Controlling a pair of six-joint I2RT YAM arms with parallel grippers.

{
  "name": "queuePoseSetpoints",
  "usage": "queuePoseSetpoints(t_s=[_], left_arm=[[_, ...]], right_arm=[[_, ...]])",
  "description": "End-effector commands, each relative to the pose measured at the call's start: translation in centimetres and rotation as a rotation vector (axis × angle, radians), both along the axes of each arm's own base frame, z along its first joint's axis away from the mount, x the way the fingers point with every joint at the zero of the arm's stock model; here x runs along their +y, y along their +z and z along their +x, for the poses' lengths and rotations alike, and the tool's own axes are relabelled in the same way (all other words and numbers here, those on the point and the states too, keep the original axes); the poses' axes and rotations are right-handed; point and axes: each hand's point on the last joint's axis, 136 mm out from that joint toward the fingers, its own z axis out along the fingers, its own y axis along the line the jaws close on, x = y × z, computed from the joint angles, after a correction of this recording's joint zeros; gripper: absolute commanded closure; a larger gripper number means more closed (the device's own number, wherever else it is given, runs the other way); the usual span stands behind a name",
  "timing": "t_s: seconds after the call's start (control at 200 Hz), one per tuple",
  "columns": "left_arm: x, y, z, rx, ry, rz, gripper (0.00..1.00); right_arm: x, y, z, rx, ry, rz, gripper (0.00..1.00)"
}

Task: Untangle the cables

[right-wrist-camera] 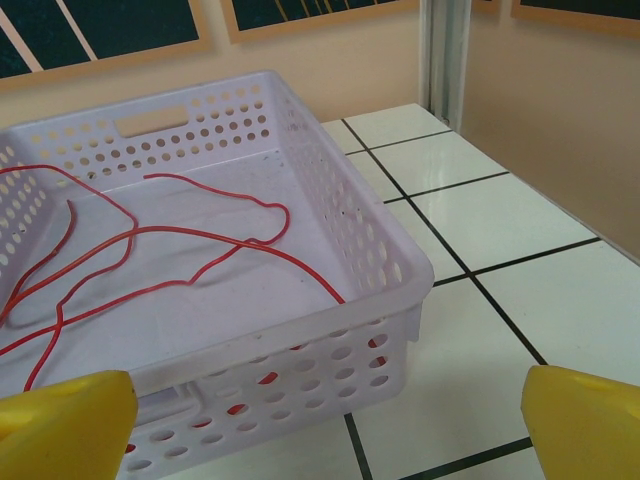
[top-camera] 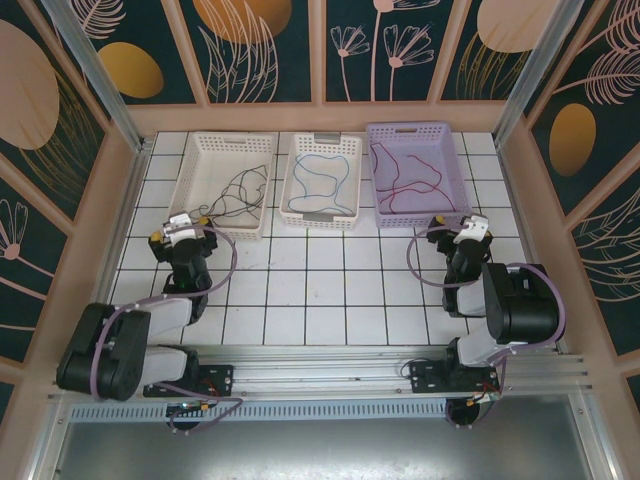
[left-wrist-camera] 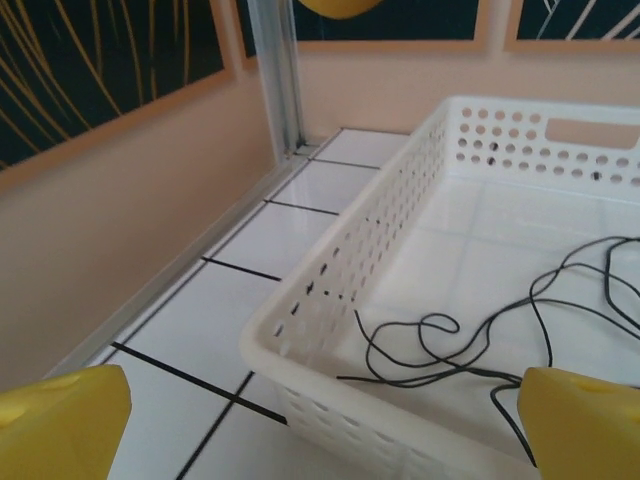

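The cables lie apart, one per basket. The black cable (top-camera: 240,190) (left-wrist-camera: 450,345) is coiled in the left white basket (top-camera: 190,180) (left-wrist-camera: 330,290). The blue cable (top-camera: 320,180) loops in the middle white basket (top-camera: 296,172). The red cable (top-camera: 410,175) (right-wrist-camera: 200,235) rests in the lilac basket (top-camera: 455,160) (right-wrist-camera: 380,230). My left gripper (top-camera: 180,224) (left-wrist-camera: 320,430) hangs open just before the left basket's near left corner, its yellow fingertips (left-wrist-camera: 60,420) wide apart and holding nothing. My right gripper (top-camera: 462,222) (right-wrist-camera: 325,425) is open and bare at the lilac basket's near right corner.
The three baskets stand side by side along the back of the white tiled table (top-camera: 320,290). Peach walls (top-camera: 95,230) and metal posts (left-wrist-camera: 275,80) close in both sides. Open tiles lie between the baskets and the arm bases.
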Motion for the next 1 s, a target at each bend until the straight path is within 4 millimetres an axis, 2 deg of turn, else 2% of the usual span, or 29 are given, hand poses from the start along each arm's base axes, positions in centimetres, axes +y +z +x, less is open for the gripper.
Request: queuePoseSetpoints(t_s=[0.0, 0.045, 0.105, 0.18, 0.28, 0.335, 0.385, 0.43, 0.48, 0.535, 0.571, 0.666, 0.996], left_arm=[[-1.4, 1.6, 2.7, -0.050, -0.065, -0.082, 0.01], [-2.0, 1.1, 3.5, -0.015, -0.097, -0.073, 0.01], [-1.7, 0.9, 3.4, -0.016, -0.078, -0.074, 0.02], [-2.2, 1.6, 3.5, -0.005, -0.101, -0.038, 0.01], [-0.5, 2.1, 2.0, -0.083, -0.028, 0.028, 0.01], [-1.5, 2.7, 1.8, -0.144, -0.127, 0.027, 0.01], [-1.9, 1.9, 2.3, -0.136, -0.160, 0.029, 0.01], [-1.1, 1.8, 2.9, -0.139, -0.150, -0.006, 0.01], [-0.2, 0.7, 3.3, -0.110, -0.175, -0.073, 0.01], [-0.7, 0.1, 3.2, -0.105, -0.221, -0.076, 0.01], [-0.6, 0.5, 2.9, -0.147, -0.217, -0.068, 0.01], [0.1, 0.3, 3.0, -0.131, -0.175, -0.079, 0.01], [0.1, 0.5, 2.6, -0.141, -0.175, -0.077, 0.01]], right_arm=[[0.4, 1.4, 0.7, -0.055, 0.017, 0.002, 0.01], [0.4, 1.5, 0.6, -0.056, 0.016, 0.002, 0.01], [0.4, 1.5, 0.7, -0.056, 0.016, 0.002, 0.01], [0.3, 1.5, 0.6, -0.055, 0.014, 0.001, 0.01], [0.3, 1.5, 0.7, -0.058, 0.014, 0.001, 0.01], [0.4, 1.5, 0.6, -0.056, 0.016, 0.001, 0.01], [0.4, 1.5, 0.7, -0.056, 0.016, 0.002, 0.01], [0.4, 1.5, 0.7, -0.056, 0.017, 0.001, 0.01], [0.4, 1.5, 0.6, -0.056, 0.017, 0.001, 0.01], [0.4, 1.5, 0.7, -0.057, 0.016, 0.001, 0.01], [0.4, 1.5, 0.6, -0.056, 0.017, 0.001, 0.01], [0.4, 1.5, 0.6, -0.056, 0.016, 0.001, 0.01], [0.4, 1.5, 0.7, -0.055, 0.016, 0.001, 0.01]])
